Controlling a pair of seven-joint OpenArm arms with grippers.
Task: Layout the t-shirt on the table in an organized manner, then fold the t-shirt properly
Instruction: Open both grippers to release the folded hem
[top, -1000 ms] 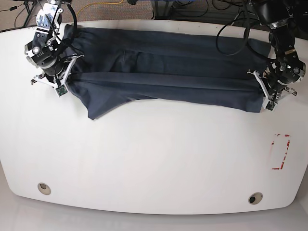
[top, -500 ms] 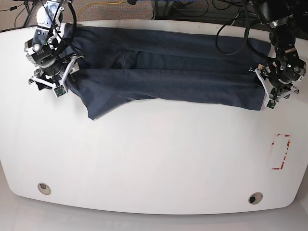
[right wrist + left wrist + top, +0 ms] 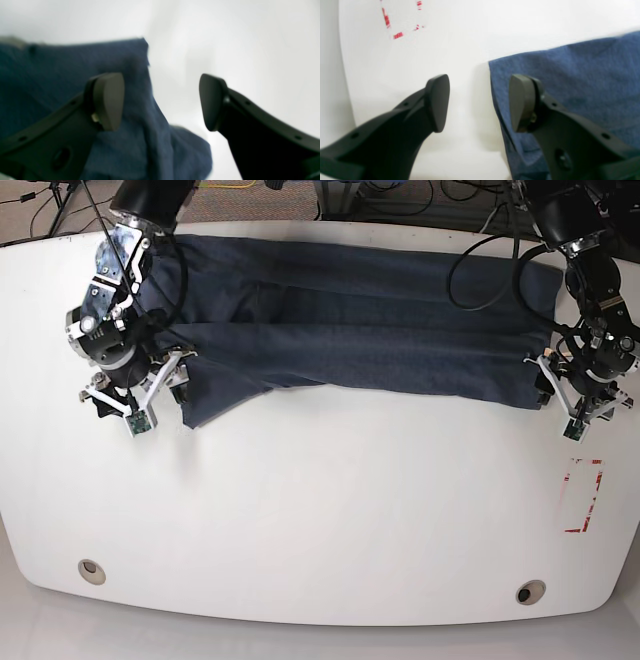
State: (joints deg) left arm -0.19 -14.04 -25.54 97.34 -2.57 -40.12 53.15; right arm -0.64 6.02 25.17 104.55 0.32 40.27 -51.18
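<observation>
The dark navy t-shirt lies in a long folded band across the far half of the white table. In the base view my right gripper hovers at the band's left end, by its drooping near corner. My left gripper hangs just off the right end. In the left wrist view the left gripper is open; one finger is over the t-shirt corner, the other over bare table. The right gripper is open too, one finger above the t-shirt and nothing between the jaws.
A red-and-white marking sits near the table's right edge, also in the left wrist view as the marking. Two round grommet holes lie along the near edge. Cables run beyond the far edge.
Both grippers opened and let go of the t-shirt ends. Both arms drew toward the near side, the right one to the left near corner. The raised fold has settled flat.
</observation>
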